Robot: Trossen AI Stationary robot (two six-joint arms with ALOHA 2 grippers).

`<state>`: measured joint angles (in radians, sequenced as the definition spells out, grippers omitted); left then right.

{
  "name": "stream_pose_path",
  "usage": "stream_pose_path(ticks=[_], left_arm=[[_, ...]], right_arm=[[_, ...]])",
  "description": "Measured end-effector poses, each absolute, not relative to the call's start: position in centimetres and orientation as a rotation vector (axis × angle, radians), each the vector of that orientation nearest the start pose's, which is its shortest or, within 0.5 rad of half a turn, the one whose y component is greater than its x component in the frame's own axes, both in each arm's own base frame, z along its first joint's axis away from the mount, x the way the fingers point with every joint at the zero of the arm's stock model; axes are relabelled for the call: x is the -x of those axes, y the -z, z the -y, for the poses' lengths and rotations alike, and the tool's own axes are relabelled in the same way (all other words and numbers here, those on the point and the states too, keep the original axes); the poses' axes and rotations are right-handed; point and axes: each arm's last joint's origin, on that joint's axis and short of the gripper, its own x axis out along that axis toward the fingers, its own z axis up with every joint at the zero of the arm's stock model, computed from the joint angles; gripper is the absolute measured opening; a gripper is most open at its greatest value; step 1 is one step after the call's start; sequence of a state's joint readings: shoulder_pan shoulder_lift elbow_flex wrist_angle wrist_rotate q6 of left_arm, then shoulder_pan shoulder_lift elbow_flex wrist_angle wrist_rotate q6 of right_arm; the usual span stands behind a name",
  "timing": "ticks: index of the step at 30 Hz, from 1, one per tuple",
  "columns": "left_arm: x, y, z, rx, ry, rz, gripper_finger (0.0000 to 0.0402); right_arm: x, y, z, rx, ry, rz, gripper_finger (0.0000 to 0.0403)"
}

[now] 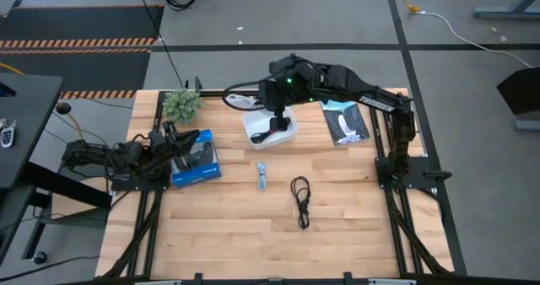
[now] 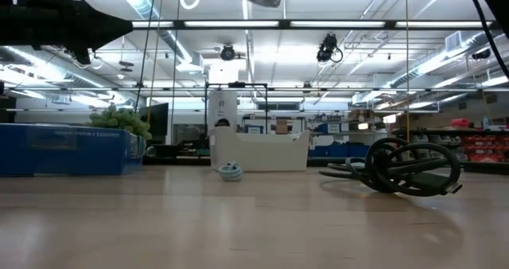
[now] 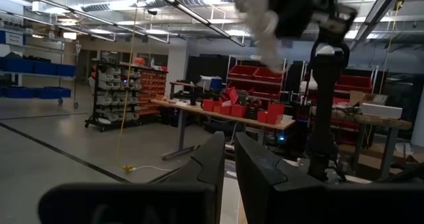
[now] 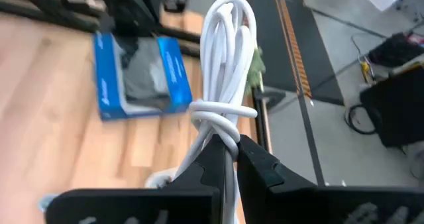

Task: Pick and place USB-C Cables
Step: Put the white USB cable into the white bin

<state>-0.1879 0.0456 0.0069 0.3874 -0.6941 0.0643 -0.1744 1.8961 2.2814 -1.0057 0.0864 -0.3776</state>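
Gripping the bundled white cable (image 4: pixel 222 85), the right gripper (image 4: pixel 228 159) hangs over the white tray (image 1: pixel 283 133) at the desk's (image 1: pixel 253 234) 12 o'clock; a black cable (image 1: pixel 272 135) lies inside. Pale cable (image 1: pixel 262 177) and another black cable (image 1: pixel 301 201) lie mid-desk. The left gripper (image 3: pixel 228 168), jaws slightly open, waits at 9 o'clock.

The right arm bears a white 'TROSSEN' label.

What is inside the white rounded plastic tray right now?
A black cable lies in the white rounded plastic tray. The right end effector, holding the bundled white cable, hangs above and covers part of the tray's inside.
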Motion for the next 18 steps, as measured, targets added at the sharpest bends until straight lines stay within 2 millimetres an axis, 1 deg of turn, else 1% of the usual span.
stream_pose_path(ticks=[4, 9, 14, 18], left_arm=[[-9.0, -19.7, -0.2, 0.088, -0.511, 0.302, 0.0043], [-9.0, -19.7, -0.2, 0.088, -0.511, 0.302, 0.0043], [-9.0, -19.7, -0.2, 0.088, -0.51, 0.302, 0.0043], [-9.0, -19.7, -0.2, 0.088, -0.51, 0.302, 0.0043]], right_arm=[[-38.3, -42.8, 9.1, 0.364, 0.152, -0.724, 0.0027], [-38.6, -39.9, 11.3, 0.399, 0.155, -0.82, 0.0027], [-38.7, -37.3, 12.4, 0.454, 0.136, -0.904, 0.0028], [-39.0, -35.2, 12.8, 0.568, 0.149, -0.973, 0.0028]])
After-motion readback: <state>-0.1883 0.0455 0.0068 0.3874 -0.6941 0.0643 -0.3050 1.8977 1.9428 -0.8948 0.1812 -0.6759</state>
